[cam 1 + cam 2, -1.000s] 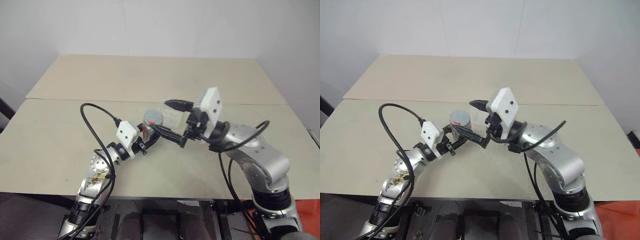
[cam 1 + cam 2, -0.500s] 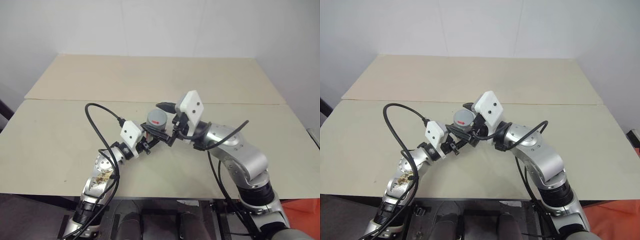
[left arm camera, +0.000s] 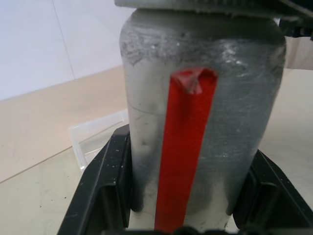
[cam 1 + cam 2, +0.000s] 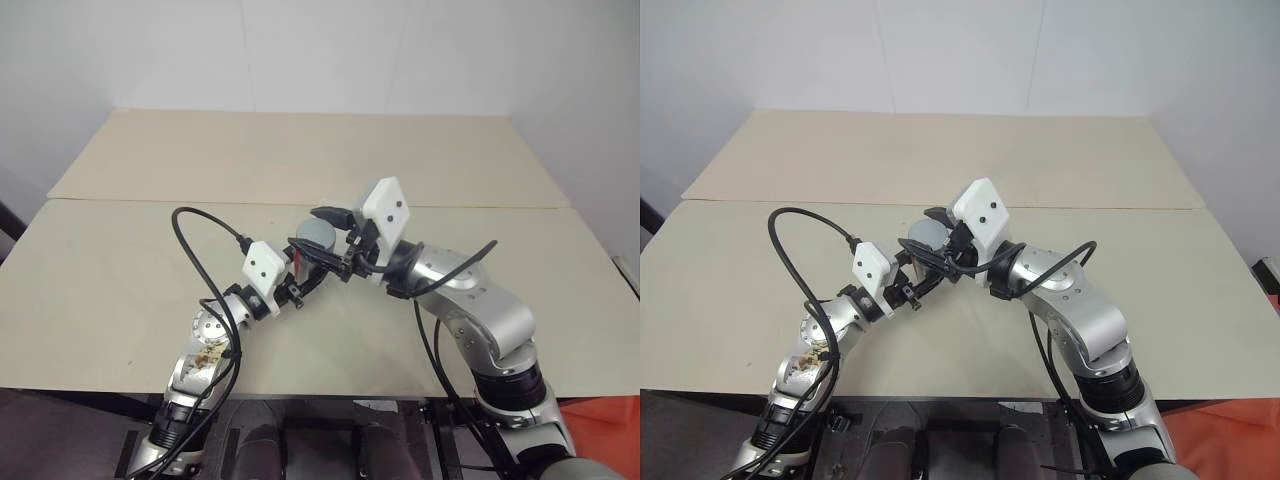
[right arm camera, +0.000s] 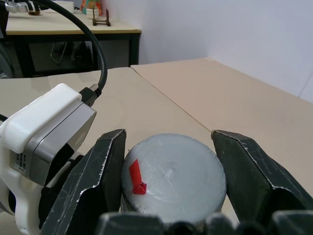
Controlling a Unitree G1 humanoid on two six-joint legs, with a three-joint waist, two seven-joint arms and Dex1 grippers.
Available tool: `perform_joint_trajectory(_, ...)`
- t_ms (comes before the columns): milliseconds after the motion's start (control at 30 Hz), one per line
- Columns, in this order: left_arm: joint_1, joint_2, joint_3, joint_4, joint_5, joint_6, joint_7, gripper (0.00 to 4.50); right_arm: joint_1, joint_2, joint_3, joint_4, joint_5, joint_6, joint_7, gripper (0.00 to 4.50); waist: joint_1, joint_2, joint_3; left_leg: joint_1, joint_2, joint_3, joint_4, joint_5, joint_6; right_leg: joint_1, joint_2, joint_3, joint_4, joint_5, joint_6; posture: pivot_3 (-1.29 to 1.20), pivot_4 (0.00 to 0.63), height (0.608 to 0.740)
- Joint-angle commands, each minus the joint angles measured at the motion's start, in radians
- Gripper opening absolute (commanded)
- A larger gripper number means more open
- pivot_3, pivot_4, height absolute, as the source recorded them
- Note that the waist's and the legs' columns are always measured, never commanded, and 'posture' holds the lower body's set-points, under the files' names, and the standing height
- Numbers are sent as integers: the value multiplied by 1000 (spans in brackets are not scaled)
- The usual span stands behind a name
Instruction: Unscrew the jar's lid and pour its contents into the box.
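1. Above the table's (image 4: pixel 120 260) near half, about midway between its left and right edges, the left gripper (image 3: pixel 188 196) is holding the jar (image 3: pixel 200 112) upright, its two black fingers (image 3: pixel 105 191) clamping the jar's lower body on either side.

2. Seen close in the left wrist view, the jar is showing a rough, silvery-grey cylindrical wall with a rounded shoulder, and a red strip is running up its side, its top end slightly crumpled.

3. Capping the jar, the lid (image 5: pixel 173 176) is sitting as a flat grey disc as wide as the jar, carrying a small red mark near its rim.

4. Reaching in from the right, the right gripper (image 5: pixel 171 161) is closing on the lid, its fingers (image 5: pixel 105 166) pressing against opposite sides of the rim; the grip is standing open by about the lid's width.

5. Just beyond the jar, the box (image 3: pixel 98 134) is lying on the table as a shallow, clear plastic container with rounded corners; whether anything is inside cannot be told.

6. Farther back, a seam is crossing the table from left to right, and the far half is lying bare up to the white wall (image 4: pixel 320 50).
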Motion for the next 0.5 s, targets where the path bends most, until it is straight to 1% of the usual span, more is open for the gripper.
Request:
perform_joint_trajectory(33, 6, 4, -6, -46, -37, -21, -35, 2173, -12, 0, -16, -8, 12, -35, 33, 2753, -2, 0, 0, 0, 0, 0, 0, 0, 0, 0, 0, 0, 0, 0, 0, 0, 150, 740)
perform_joint_trajectory(200, 23, 25, -10, -77, -88, -15, -95, 2173, -47, -41, -46, 70, 88, -81, 220, 2753, -3, 0, 0, 0, 0, 0, 0, 0, 0, 0, 0, 0, 0, 0, 0, 0, 150, 740)
perform_joint_trajectory(367, 21, 49, -15, -81, -121, -14, -150, 2173, -140, -133, 1, 243, 129, -190, 596, 2753, -3, 0, 0, 0, 0, 0, 0, 0, 0, 0, 0, 0, -1, 0, 0, 0, 150, 740)
perform_joint_trajectory(500, 18, 60, -15, -80, -131, -14, -172, 2173, -234, -146, 32, 398, 120, -269, 829, 2753, -3, 0, 0, 0, 0, 0, 0, 0, 0, 0, 0, 0, -1, 0, 0, 0, 150, 740)
